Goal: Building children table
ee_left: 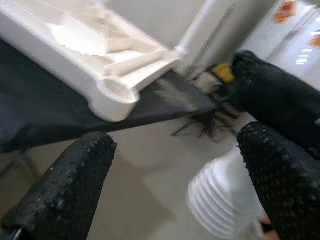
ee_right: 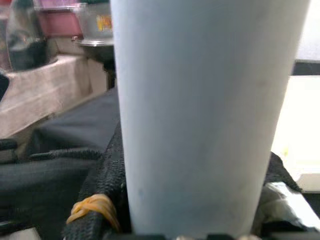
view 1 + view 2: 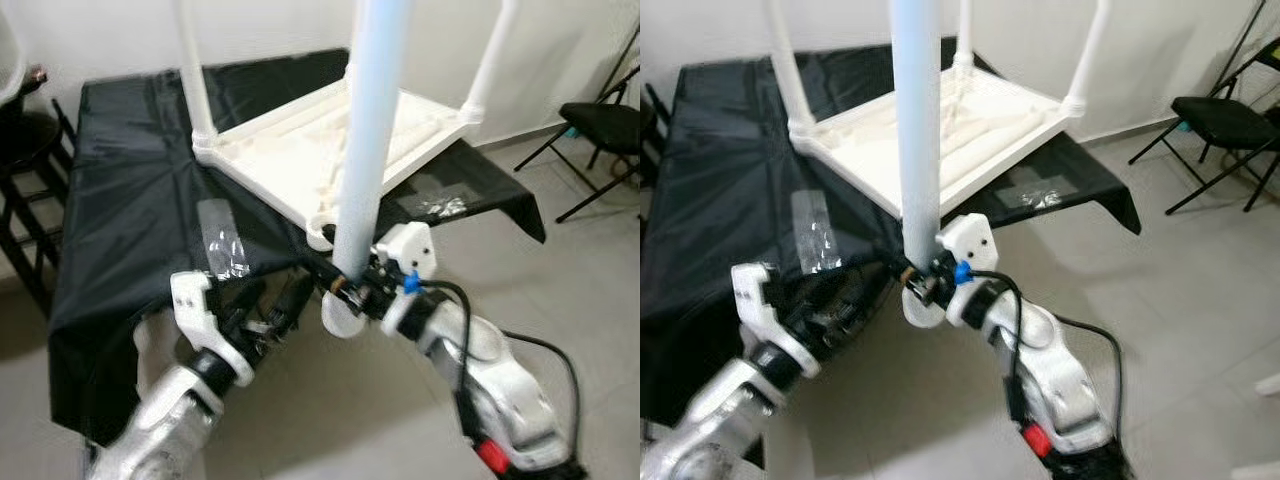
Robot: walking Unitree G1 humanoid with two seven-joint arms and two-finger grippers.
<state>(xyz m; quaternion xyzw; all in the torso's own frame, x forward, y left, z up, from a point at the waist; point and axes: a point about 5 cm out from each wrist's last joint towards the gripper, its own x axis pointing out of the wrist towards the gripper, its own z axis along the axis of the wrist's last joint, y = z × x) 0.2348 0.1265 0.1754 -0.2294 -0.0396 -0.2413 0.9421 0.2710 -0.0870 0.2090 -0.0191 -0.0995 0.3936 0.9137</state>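
Observation:
A white children's table (image 3: 290,150) lies upside down on a black-covered surface (image 3: 120,200), with three white legs standing up from its corners. Its near corner socket (image 1: 117,92) is bare. My right gripper (image 3: 350,285) is shut on the lower part of a pale tubular leg (image 3: 365,130), which it holds upright just in front of that corner. The leg's ribbed white end (image 1: 225,200) hangs below the fingers over the floor. My left gripper (image 3: 272,310) is open, level with the leg's end and just left of it, with nothing between its fingers (image 1: 65,190).
A black folding chair (image 3: 605,125) stands at the right on the tiled floor. A dark stool (image 3: 25,190) stands at the left of the covered surface. Shiny tape patches (image 3: 225,245) lie on the black cover near its front edge.

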